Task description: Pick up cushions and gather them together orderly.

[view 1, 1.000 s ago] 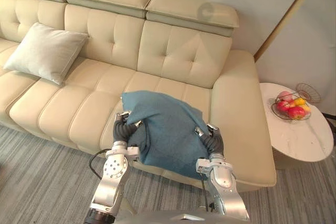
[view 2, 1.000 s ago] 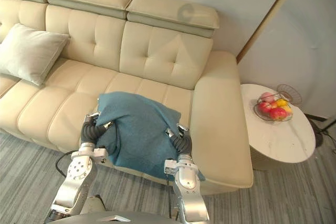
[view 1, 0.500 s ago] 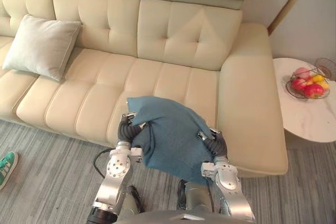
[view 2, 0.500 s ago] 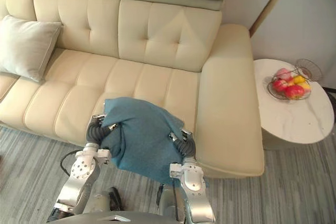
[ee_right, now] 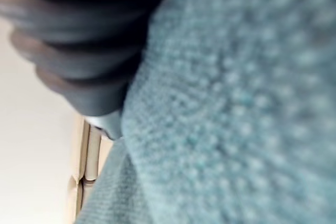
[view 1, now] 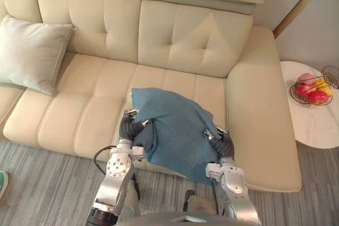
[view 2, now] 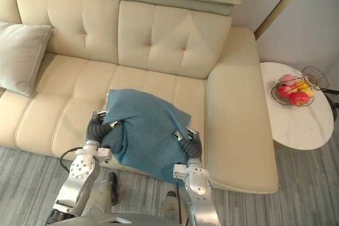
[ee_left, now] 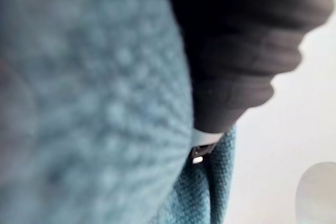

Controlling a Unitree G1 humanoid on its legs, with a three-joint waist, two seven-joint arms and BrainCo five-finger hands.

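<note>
Setting: a cream tufted leather sofa (view 1: pixel 185 35) stands on grey striped carpet (view 1: pixel 47 183).

1. Far out beyond your left hand, well apart from it, a pale grey-green square fabric cushion (view 1: pixel 32 54) leans against the sofa back.
2. Your left hand (view 1: pixel 128 127) is pressed into the left side of a teal knitted square cushion (view 1: pixel 172 128). Its dark cover and silver fingertips show against the cloth. Its fingers are nearly closed, pinching the knit.
3. The teal cushion sits between your two hands, over the front edge of the seat, its lower corner hanging past the edge above the carpet. Whether it rests on the seat cannot be told.
4. Your right hand (view 1: pixel 224 145) is set against the cushion's right side, just inside the sofa's broad armrest. It likewise grips the cushion.
5. Well out beyond the right hand, past the armrest, a round white marble side table (view 1: pixel 318 125) carries a wire basket (view 1: pixel 293 96) of red and yellow fruit (view 1: pixel 318 97).
</note>
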